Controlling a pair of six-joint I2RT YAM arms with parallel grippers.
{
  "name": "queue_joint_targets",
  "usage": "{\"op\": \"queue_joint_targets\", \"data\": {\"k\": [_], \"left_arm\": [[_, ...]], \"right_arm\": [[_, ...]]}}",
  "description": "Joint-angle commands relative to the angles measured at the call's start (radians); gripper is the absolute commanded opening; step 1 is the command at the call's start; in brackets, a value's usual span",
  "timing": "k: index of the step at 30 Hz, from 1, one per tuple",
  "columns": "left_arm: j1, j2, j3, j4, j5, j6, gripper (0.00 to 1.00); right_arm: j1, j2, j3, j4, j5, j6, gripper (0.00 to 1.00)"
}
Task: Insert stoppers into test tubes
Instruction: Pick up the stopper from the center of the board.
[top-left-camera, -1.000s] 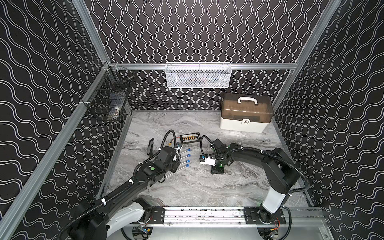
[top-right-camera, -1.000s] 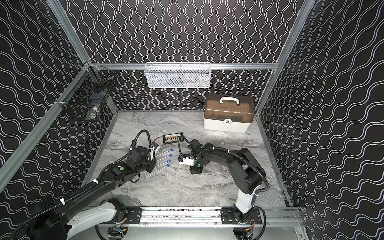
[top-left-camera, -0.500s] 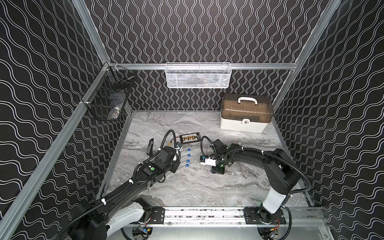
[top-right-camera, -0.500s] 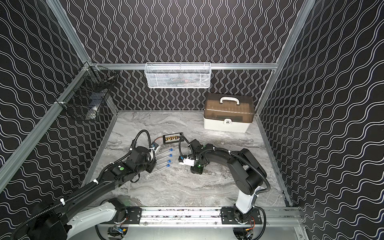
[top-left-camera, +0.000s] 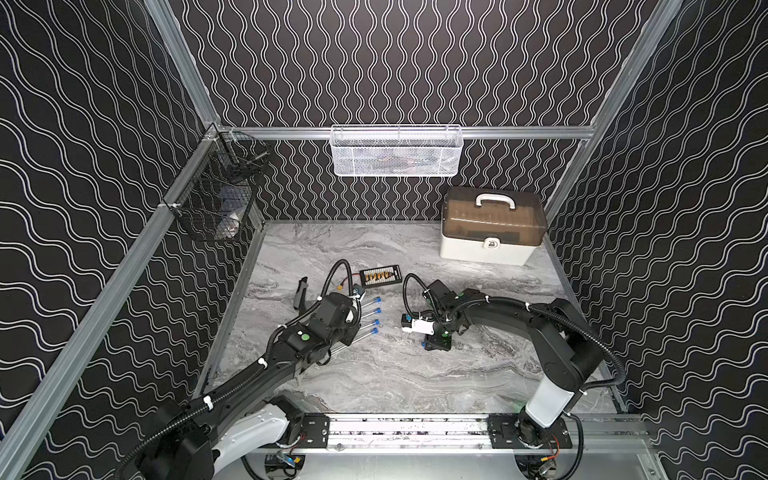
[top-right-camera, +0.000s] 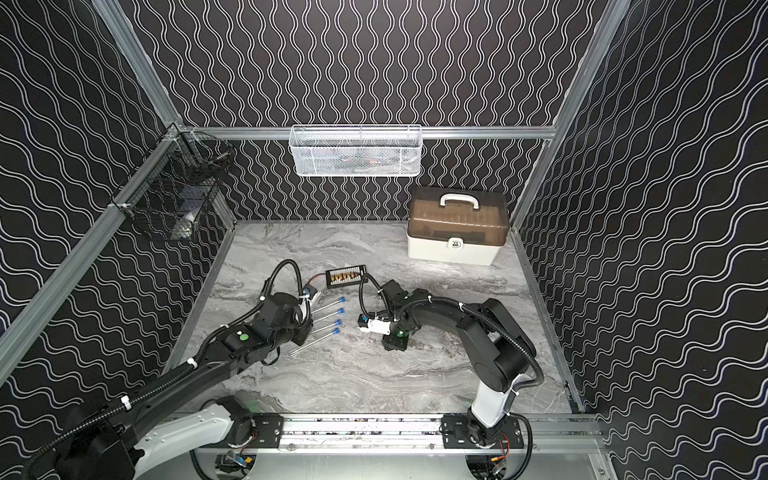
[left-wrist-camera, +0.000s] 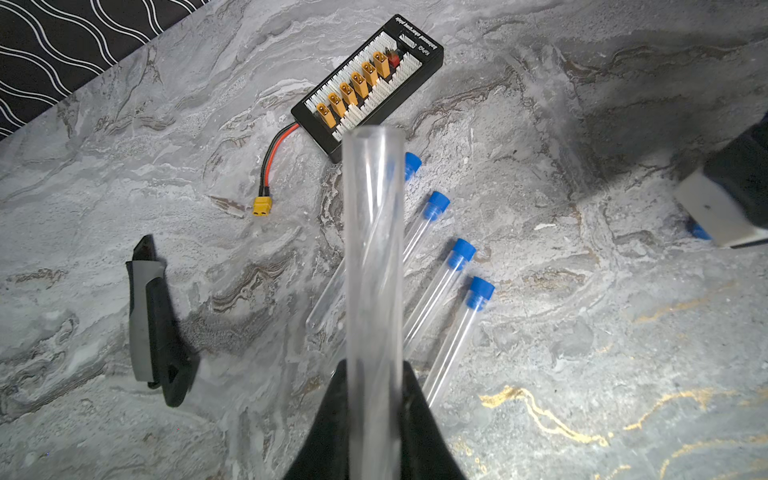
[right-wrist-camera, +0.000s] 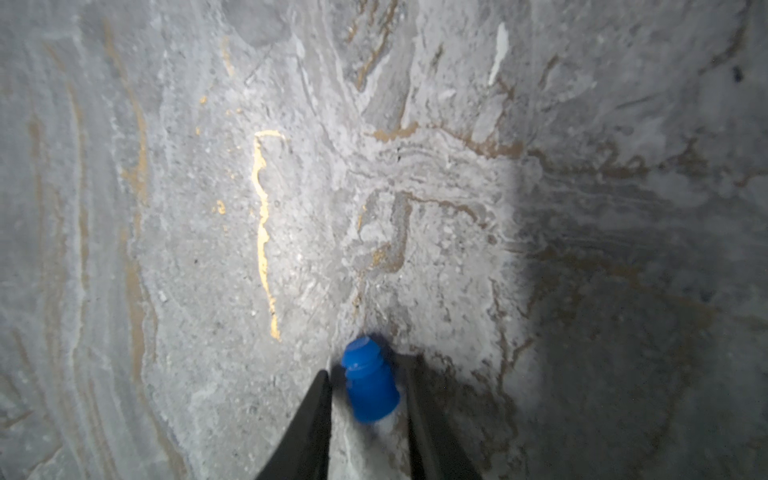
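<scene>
One stopper (right-wrist-camera: 370, 384) between right jaws

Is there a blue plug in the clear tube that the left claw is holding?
No, the test tube in the left gripper ends in an open, bare rim with no stopper in it.

In both top views we are looking down over the whole worktop (top-left-camera: 395, 374); wrist cameras are hovering close.

Bare tabletop (top-right-camera: 374, 374) in the foreground; test tubes (left-wrist-camera: 438, 293), connector board (top-right-camera: 345, 276) and storage box (top-right-camera: 453, 245) farther back
</scene>
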Motion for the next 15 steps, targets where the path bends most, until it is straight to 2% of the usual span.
{"op": "queue_joint_targets", "data": {"k": [1, 15], "left_arm": [[0.002, -0.001, 0.002, 0.031, 0.000, 0.003, 0.00], [0.002, 0.000, -0.001, 0.038, 0.000, 0.005, 0.00]], "right_arm": [[0.001, 0.003, 0.004, -0.033, -0.020, -0.029, 0.32], [0.000, 0.006, -0.005, -0.059, -0.031, -0.059, 0.25]]}}
